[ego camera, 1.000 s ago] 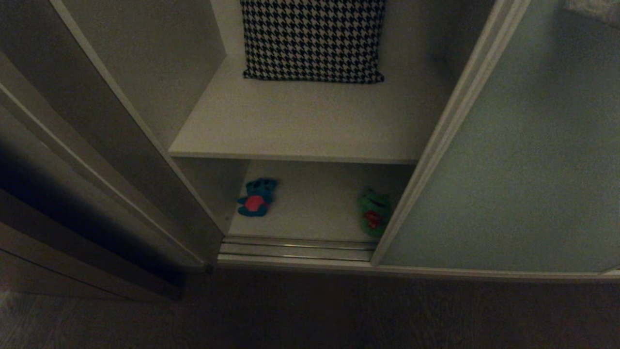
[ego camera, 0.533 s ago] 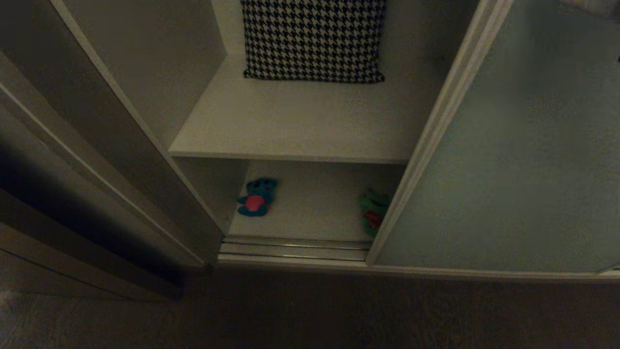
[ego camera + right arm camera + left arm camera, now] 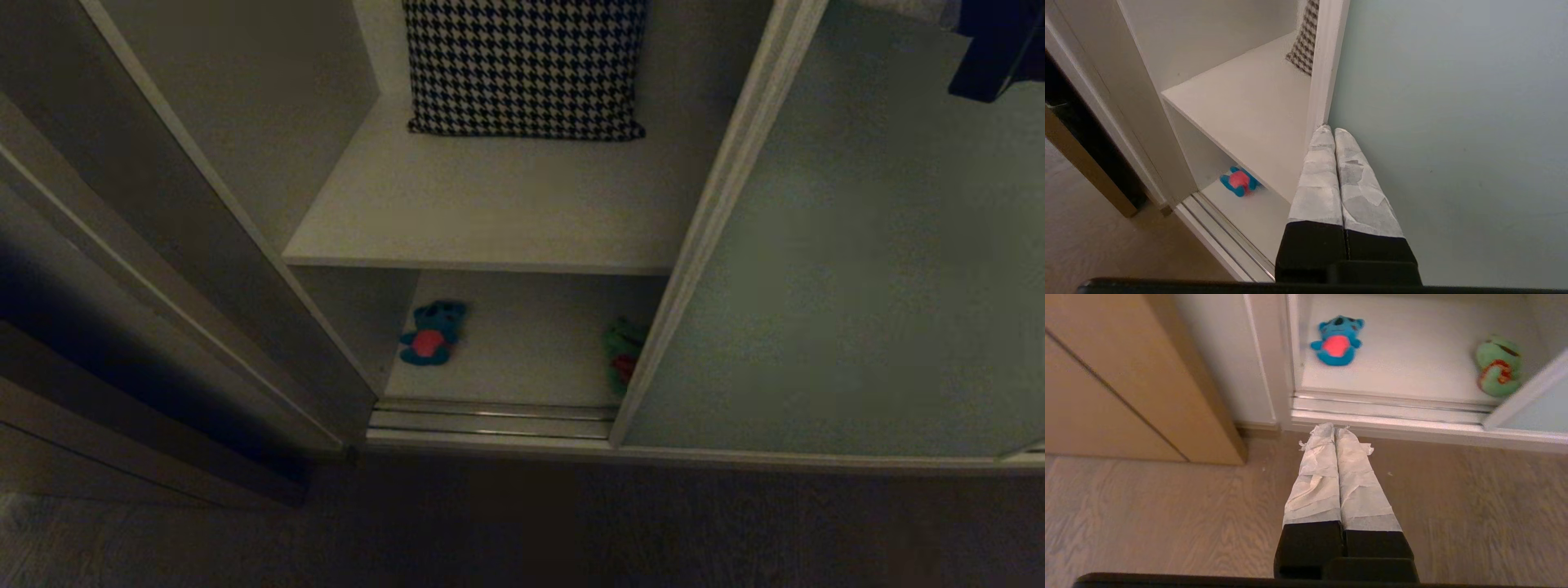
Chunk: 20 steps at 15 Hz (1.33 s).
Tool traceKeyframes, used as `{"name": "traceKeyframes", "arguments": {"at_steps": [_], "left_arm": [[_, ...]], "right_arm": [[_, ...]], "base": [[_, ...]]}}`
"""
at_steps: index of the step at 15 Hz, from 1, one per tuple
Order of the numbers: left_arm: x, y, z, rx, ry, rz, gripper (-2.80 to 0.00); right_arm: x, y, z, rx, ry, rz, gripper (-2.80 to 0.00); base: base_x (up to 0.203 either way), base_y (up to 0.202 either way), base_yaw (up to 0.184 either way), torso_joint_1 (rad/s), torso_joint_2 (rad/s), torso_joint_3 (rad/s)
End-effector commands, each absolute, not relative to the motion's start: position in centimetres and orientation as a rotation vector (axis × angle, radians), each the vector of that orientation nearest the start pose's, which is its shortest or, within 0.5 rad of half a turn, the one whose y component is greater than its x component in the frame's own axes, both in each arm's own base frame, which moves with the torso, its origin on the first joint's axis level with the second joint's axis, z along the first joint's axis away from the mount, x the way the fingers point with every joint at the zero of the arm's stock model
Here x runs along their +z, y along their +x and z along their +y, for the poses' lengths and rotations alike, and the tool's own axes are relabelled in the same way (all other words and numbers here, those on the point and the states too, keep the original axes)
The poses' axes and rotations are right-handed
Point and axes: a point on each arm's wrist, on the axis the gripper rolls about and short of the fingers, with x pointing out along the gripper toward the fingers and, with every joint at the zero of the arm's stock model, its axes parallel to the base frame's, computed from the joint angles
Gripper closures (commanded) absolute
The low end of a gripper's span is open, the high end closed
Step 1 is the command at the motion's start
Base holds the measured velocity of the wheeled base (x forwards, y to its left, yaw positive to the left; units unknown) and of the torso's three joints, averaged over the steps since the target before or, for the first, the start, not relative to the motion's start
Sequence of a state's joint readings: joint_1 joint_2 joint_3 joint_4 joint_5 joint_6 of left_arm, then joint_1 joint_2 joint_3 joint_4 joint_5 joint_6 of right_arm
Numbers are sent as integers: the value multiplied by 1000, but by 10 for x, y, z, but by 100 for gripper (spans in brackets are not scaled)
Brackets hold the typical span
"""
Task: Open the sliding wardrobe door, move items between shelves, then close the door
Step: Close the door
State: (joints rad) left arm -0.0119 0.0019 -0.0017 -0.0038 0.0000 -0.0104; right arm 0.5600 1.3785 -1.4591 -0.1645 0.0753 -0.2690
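The door [image 3: 849, 269], a pale grey-green panel with a light frame, stands partly across the wardrobe opening, covering its right side; its left frame edge runs down over the lower shelf and hides part of the frog [image 3: 620, 353]. The right gripper [image 3: 1329, 130] is raised in front of the door, its paper-wrapped fingers pressed together with nothing between them, the tips at or just beside the door's frame edge; contact cannot be confirmed. In the head view the right arm shows only as a dark shape at the top right corner, before the door panel. The left gripper [image 3: 1334, 427] hangs low over the wood floor [image 3: 1167, 506], just short of the bottom track [image 3: 1388, 406], fingers likewise pressed together and empty. The lower shelf [image 3: 522, 351] carries both toys: the bear [image 3: 431, 333], teal with a red belly, lies near the left wall, and the frog lies at the right, well apart from the bear and just beside the door's edge. The upper shelf [image 3: 490, 212] holds a houndstooth cushion [image 3: 526, 65] standing against the back; the front part of that board is bare. Brown wooden panels [image 3: 1106, 388] stand to the left of the wardrobe.
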Motion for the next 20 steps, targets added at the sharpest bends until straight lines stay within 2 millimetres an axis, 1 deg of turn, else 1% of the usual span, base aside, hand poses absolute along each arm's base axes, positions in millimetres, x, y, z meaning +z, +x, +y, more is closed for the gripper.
{"name": "traceKeyframes", "arguments": {"at_steps": [1,4,6,8,9,11,13,15,16,18,20], "left_arm": [[76,-23,0,-12,-11,-2,0],[76,-23,0,-12,-11,-3,0],[76,-23,0,-12,-11,-2,0],[76,-23,0,-11,-11,-1,0],[76,-23,0,-12,-11,-3,0],[76,-23,0,-12,-11,-2,0],[76,-23,0,-12,-11,-2,0],[76,-23,0,-12,-11,-2,0],[76,-23,0,-11,-11,-1,0],[76,-23,0,-12,-11,-2,0],[76,-23,0,-12,-11,-3,0]], "right_arm": [[404,192,136,640,-198,-304,0],[400,198,168,685,-188,-286,0],[398,202,183,709,-197,-278,0],[398,198,186,731,-209,-282,0],[400,192,183,738,-208,-287,0],[405,173,167,752,-220,-250,0],[407,147,142,766,-245,-177,0],[400,126,118,766,-278,-79,0],[396,114,100,742,-291,-35,0],[385,99,70,650,-311,64,0],[375,85,44,545,-311,149,0]], "base": [[0,0,0,0,0,0],[0,0,0,0,0,0],[0,0,0,0,0,0],[0,0,0,0,0,0],[0,0,0,0,0,0],[0,0,0,0,0,0],[0,0,0,0,0,0],[0,0,0,0,0,0],[0,0,0,0,0,0],[0,0,0,0,0,0],[0,0,0,0,0,0]]}}
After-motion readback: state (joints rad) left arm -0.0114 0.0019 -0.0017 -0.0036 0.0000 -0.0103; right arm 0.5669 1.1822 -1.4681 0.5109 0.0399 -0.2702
